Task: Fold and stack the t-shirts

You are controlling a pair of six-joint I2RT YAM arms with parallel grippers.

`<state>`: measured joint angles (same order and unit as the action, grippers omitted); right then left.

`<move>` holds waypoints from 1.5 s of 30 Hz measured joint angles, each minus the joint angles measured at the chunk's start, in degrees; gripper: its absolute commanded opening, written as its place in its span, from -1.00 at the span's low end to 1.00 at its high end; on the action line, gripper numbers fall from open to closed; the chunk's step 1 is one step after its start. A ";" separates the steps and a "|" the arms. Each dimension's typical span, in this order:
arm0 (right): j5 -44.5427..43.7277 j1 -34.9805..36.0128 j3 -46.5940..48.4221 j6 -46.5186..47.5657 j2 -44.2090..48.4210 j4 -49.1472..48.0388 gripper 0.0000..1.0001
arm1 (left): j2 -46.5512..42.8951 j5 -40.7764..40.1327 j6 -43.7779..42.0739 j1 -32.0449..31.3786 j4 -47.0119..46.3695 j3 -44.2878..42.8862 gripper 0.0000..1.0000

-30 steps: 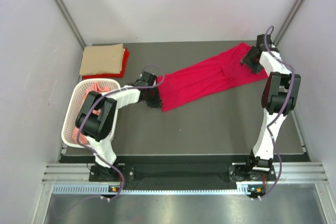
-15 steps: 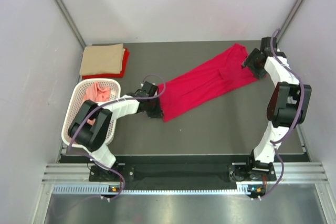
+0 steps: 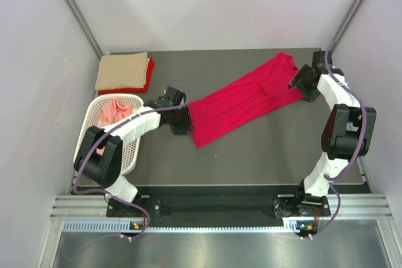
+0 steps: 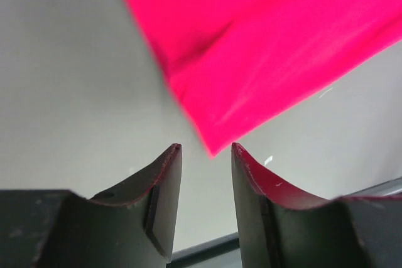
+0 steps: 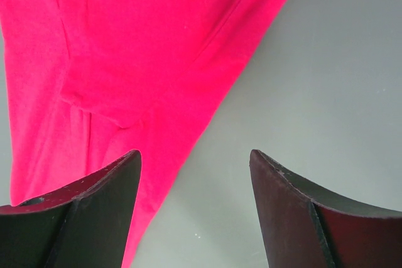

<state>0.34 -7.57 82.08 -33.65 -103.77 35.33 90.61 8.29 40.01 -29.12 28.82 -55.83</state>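
Observation:
A bright crimson t-shirt [image 3: 242,101] lies stretched out as a long diagonal strip across the dark table [image 3: 264,155]. My left gripper [image 3: 186,123] is at its near-left end. In the left wrist view it [image 4: 206,154] is open, with the shirt's corner [image 4: 217,142] just beyond the fingertips and nothing between them. My right gripper [image 3: 295,83] hovers at the far-right end. It [image 5: 195,158] is wide open over the shirt's edge [image 5: 125,48], holding nothing. A folded tan shirt [image 3: 122,70] lies on a folded red one [image 3: 146,83] at the back left.
A white mesh basket [image 3: 94,149] stands at the left edge with a salmon pink shirt [image 3: 113,110] inside. Grey walls close in the table on three sides. The left arm's elbow reaches over the basket.
My left gripper has opened and let go of the shirt's corner, which now lies on the table. My right gripper has opened a little wider and drawn back slightly from the shirt's far end.

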 measured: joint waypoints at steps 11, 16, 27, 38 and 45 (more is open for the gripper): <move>-0.57 -2.21 -0.66 -0.31 0.00 -3.80 0.40 | 8.74 3.17 -8.28 13.46 -0.09 -16.72 -0.19; 0.52 -3.26 -2.64 -0.48 -0.98 -9.11 0.38 | 14.78 2.56 -12.09 15.28 2.54 -21.59 -0.18; 3.61 -4.15 -2.78 -1.55 -5.62 -12.15 0.33 | 22.05 6.86 -22.08 16.72 5.07 -31.85 -0.09; 4.39 -8.44 -2.93 -2.49 -5.75 -13.18 0.28 | 29.09 6.84 -26.10 16.68 6.10 -35.78 -0.08; 5.51 -10.05 -1.99 -2.64 -11.72 -17.11 0.19 | 31.69 6.23 -26.53 16.68 6.38 -36.72 -0.10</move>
<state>5.85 -17.63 80.09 -36.29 -115.48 18.22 122.30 14.52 13.47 -12.45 35.20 -92.55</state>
